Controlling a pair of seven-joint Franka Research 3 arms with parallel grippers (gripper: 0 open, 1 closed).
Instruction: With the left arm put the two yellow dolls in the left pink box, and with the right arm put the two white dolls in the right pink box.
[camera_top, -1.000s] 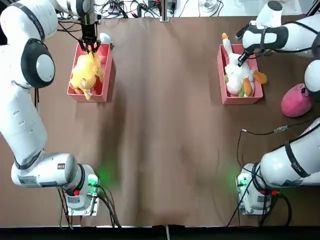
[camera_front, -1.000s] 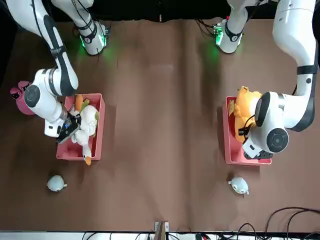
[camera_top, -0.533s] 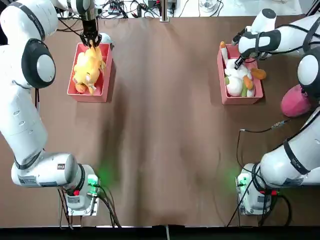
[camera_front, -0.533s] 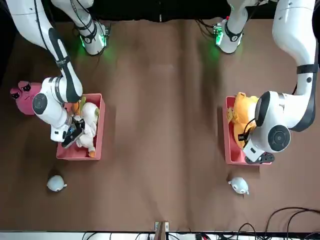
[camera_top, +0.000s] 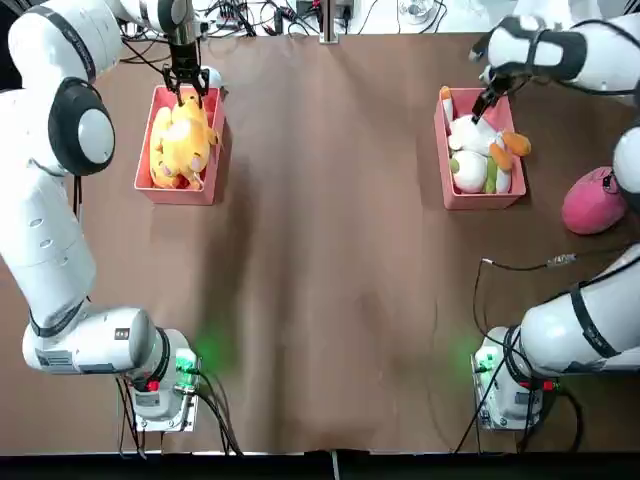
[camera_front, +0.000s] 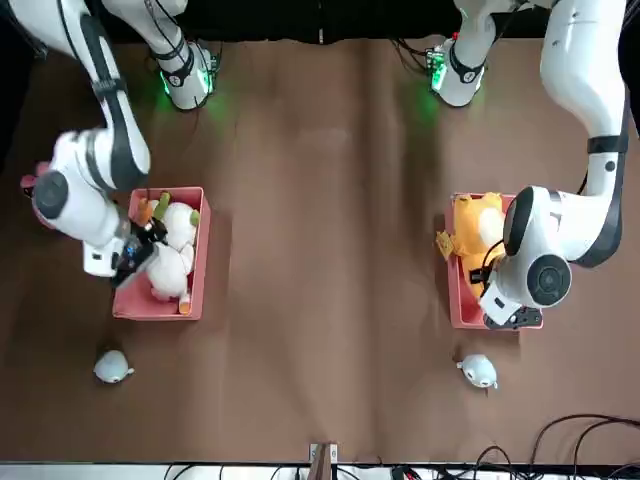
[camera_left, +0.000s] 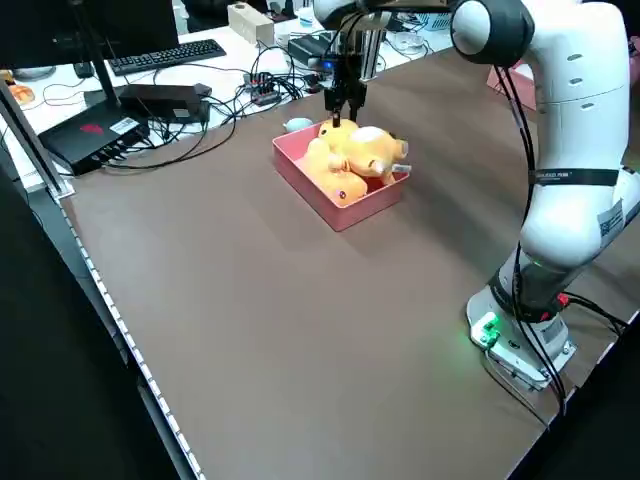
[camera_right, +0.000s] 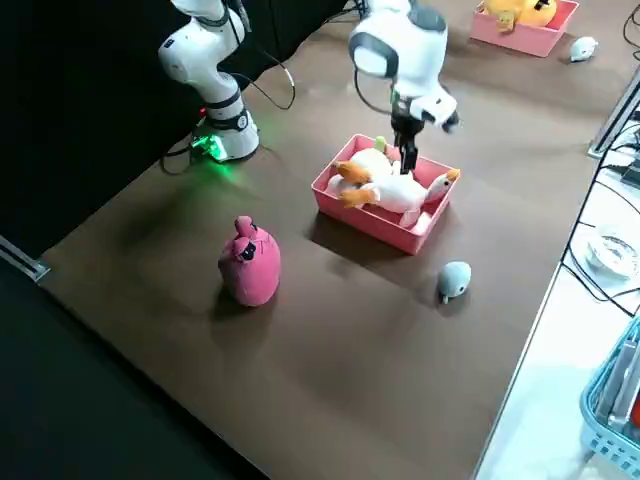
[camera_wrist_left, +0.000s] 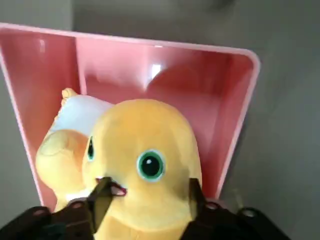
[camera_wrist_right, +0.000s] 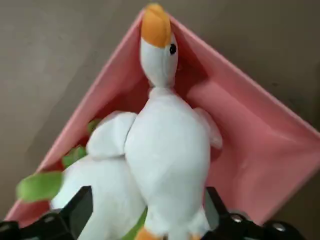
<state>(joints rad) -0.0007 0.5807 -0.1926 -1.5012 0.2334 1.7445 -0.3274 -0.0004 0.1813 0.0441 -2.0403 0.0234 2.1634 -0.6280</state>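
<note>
Two golden-yellow plush dolls (camera_top: 180, 145) fill the left shallow pink box (camera_top: 143, 180), two white ones (camera_top: 475, 150) the right (camera_top: 482, 199); both spread-fingered grippers (camera_top: 186, 82) (camera_top: 490, 100) need only retreat.

Brown table (camera_left: 250, 300), cluttered desk (camera_left: 150, 70) behind

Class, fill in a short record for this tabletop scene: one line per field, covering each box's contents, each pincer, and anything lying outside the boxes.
left pink box: two yellow dolls inside
right pink box: white goose and round white doll with green bands inside
left pincer: open, fingers either side of the upper yellow doll's head
right pincer: open, above the goose
outside the boxes: pink plush beside the right box; two small pale grey toys on the table, one near each box
</note>
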